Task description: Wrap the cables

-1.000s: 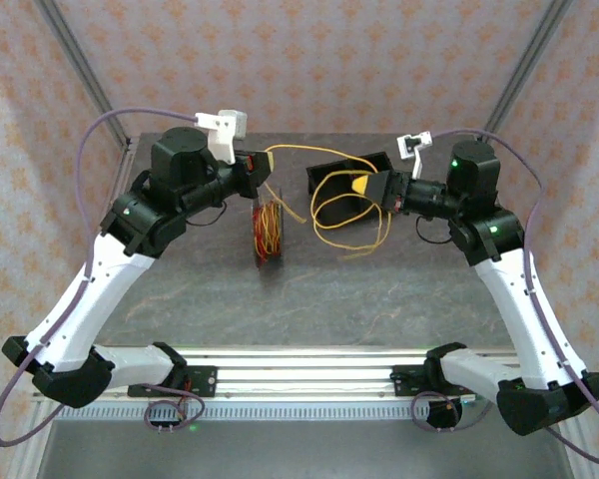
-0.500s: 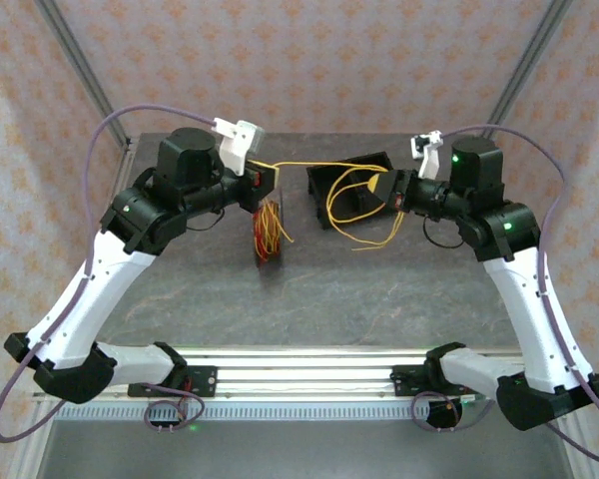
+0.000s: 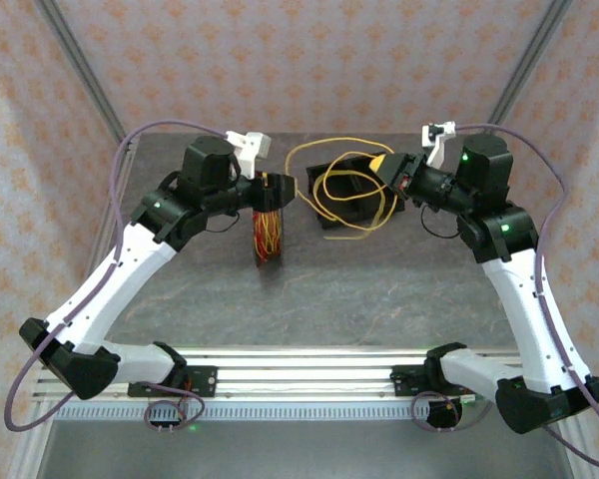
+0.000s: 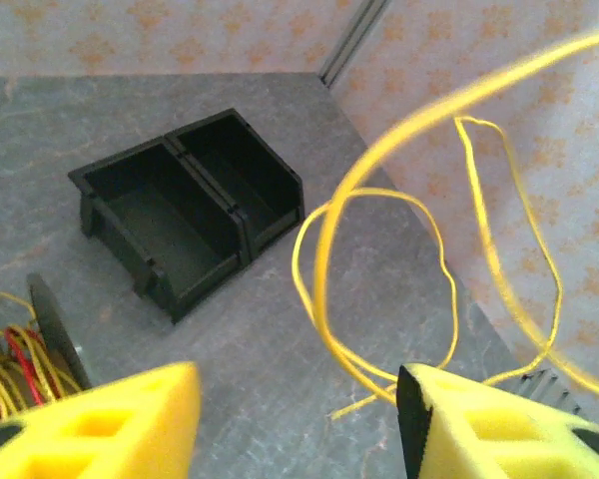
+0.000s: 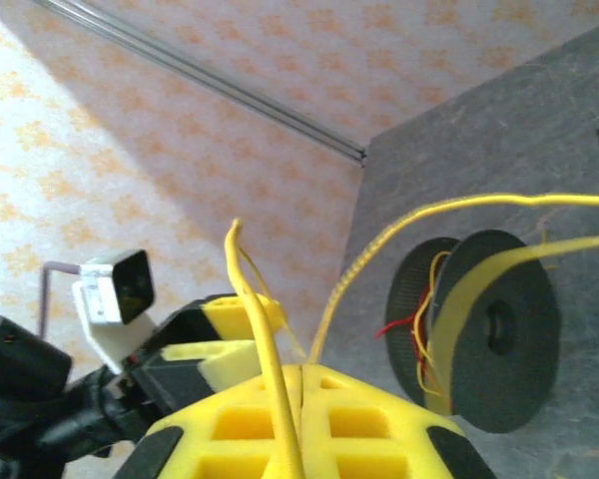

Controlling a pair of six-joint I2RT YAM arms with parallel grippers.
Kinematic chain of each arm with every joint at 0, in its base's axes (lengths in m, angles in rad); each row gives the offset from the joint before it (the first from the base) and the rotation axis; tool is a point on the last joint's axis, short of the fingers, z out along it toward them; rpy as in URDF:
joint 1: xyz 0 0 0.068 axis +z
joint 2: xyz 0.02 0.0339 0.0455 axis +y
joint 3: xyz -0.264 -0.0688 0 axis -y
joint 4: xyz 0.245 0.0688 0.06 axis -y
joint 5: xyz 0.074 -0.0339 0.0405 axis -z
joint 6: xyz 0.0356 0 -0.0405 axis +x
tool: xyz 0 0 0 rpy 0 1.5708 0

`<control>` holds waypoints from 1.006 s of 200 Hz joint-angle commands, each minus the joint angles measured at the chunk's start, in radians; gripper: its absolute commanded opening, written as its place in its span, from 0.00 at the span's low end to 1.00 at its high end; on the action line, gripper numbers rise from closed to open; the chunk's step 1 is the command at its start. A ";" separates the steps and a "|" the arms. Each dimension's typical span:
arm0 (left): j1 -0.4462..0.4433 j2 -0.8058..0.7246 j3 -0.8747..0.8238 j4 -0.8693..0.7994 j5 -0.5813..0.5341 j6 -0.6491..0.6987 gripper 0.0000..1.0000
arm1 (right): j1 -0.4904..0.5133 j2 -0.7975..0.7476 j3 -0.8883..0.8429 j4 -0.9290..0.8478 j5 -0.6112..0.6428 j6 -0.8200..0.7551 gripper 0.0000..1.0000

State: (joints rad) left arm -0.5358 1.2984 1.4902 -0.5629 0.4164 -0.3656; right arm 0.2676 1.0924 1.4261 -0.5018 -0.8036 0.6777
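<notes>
The left gripper is high over the grey table, well above the round dark spool. Its two yellow fingers are apart and nothing is between them. The spool stands on its edge and has thin yellow and red wire wound around its middle. To the right of the spool sits a black bin with two parts. The right gripper is up in the air by the far right side of the bin. Its yellow fingers are pressed together on the cables. From there the thin yellow cables hang in big loose loops over the bin and reach left, toward the left gripper and the spool.
</notes>
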 commanded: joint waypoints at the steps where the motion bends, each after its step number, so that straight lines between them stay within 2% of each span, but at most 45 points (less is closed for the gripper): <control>1: -0.004 -0.040 -0.045 0.145 0.022 -0.072 0.71 | -0.001 -0.025 0.005 0.095 -0.015 0.074 0.00; 24: -0.005 -0.100 -0.129 0.243 0.007 -0.143 0.82 | -0.001 -0.032 -0.027 0.160 0.007 0.147 0.00; 57: -0.056 -0.123 -0.237 0.393 -0.007 -0.295 0.91 | 0.000 -0.032 -0.078 0.267 0.018 0.239 0.00; 85: -0.112 -0.103 -0.278 0.482 -0.049 -0.384 0.90 | 0.000 -0.031 -0.102 0.306 0.019 0.272 0.00; 100: -0.128 -0.081 -0.279 0.496 -0.065 -0.410 0.82 | 0.000 -0.035 -0.108 0.305 0.023 0.277 0.00; 121: -0.152 -0.054 -0.261 0.469 -0.091 -0.405 0.65 | -0.001 -0.043 -0.112 0.293 0.036 0.272 0.00; 126: -0.156 -0.052 -0.257 0.456 -0.101 -0.401 0.58 | 0.000 -0.045 -0.112 0.291 0.037 0.270 0.00; 142: -0.160 -0.059 -0.243 0.391 -0.144 -0.376 0.18 | -0.002 -0.050 -0.090 0.212 0.073 0.222 0.00; 158: -0.159 -0.087 -0.209 0.261 -0.202 -0.300 0.01 | -0.010 -0.050 -0.042 0.068 0.134 0.136 0.00; 171: -0.159 -0.109 -0.161 0.087 -0.264 -0.193 0.00 | -0.035 -0.051 0.004 -0.068 0.198 0.057 0.00; 187: -0.158 -0.112 -0.064 -0.151 -0.315 0.000 0.00 | -0.078 -0.048 0.048 -0.200 0.257 -0.029 0.00; 201: -0.157 -0.094 0.023 -0.347 -0.374 0.140 0.00 | -0.099 -0.048 0.069 -0.277 0.303 -0.076 0.00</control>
State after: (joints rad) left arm -0.6933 1.2327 1.3693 -0.5133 0.1928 -0.5175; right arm 0.2127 1.0672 1.4223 -0.5735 -0.6430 0.7559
